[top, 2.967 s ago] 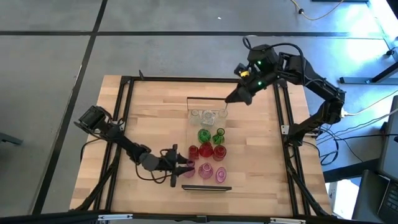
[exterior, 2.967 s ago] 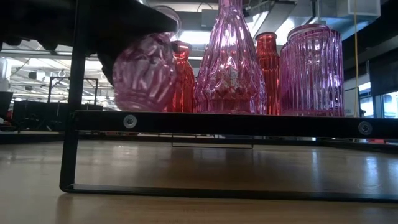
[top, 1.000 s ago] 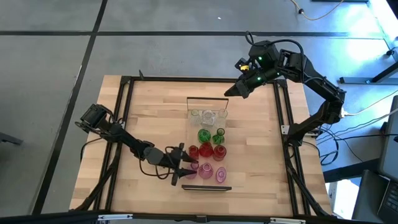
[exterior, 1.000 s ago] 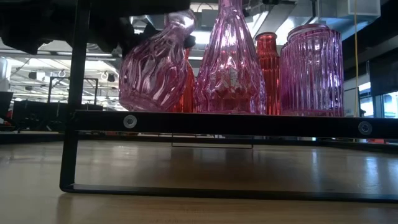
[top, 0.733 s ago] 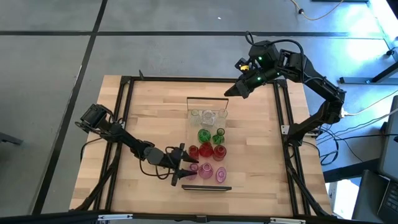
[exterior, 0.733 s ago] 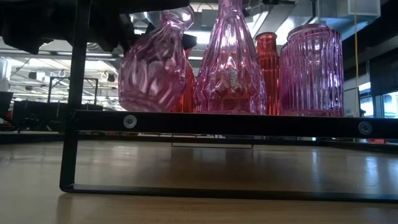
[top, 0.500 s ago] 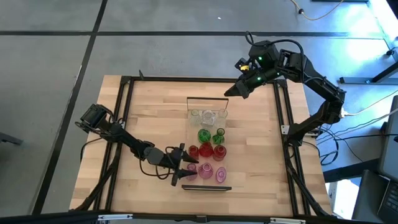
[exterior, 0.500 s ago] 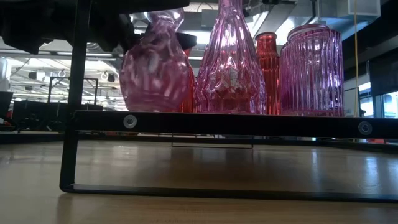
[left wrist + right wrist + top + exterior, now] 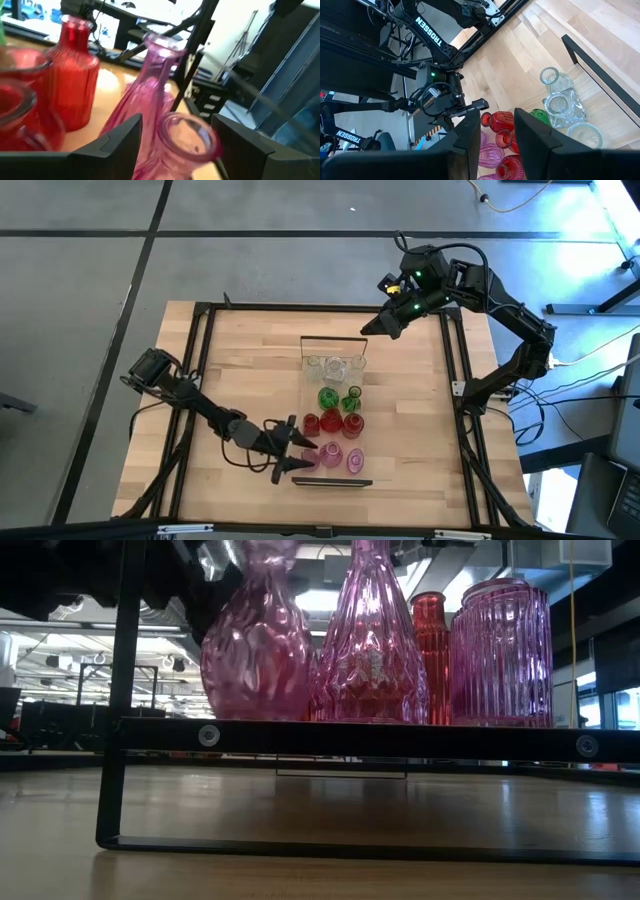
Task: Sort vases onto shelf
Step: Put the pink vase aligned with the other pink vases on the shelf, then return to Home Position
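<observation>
The pink vase point(image 9: 255, 635) stands upright at the near left end of the shelf point(image 9: 332, 481), just beside a taller pink bottle point(image 9: 368, 635), with the left gripper point(image 9: 293, 451) spread wide around its neck and no longer clamping it. To finish this step well, I judge the arm should draw straight back toward its own side, fingers point(image 9: 116, 145) kept clear of the rim. The red vases point(image 9: 330, 423) crowd close behind, the dark end frame point(image 9: 120, 690) stands alongside, and the right gripper point(image 9: 371, 328) waits half-parted, holding nothing, above the tabletop's point(image 9: 250, 370) far edge

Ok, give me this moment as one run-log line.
left pincer: open around the pink vase neck | vase: upright on shelf | right pincer: hovering beyond the shelf's far end, empty
</observation>
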Robot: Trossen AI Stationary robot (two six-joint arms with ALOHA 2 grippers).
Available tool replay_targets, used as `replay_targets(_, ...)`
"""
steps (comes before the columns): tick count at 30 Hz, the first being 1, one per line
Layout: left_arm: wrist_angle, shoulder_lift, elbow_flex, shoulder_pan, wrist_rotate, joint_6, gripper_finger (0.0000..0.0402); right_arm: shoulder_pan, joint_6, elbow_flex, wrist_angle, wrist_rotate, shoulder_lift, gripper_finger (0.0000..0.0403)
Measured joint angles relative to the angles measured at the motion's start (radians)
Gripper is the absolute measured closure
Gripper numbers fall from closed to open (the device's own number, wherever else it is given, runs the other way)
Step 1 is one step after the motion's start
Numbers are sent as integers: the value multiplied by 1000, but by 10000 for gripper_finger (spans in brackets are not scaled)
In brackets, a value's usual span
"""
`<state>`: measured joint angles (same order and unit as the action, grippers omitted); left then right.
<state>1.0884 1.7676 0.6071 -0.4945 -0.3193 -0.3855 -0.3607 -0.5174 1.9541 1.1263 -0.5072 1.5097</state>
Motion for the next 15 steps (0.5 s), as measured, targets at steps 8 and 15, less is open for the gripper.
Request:
replay_targets(8,73,-19,1,-6,-7,14,170,0,2,0,0,0,0,295)
replay_targets(15,77,-57,2,-6,-13,51,170,0,3,0,0,-1,0,295)
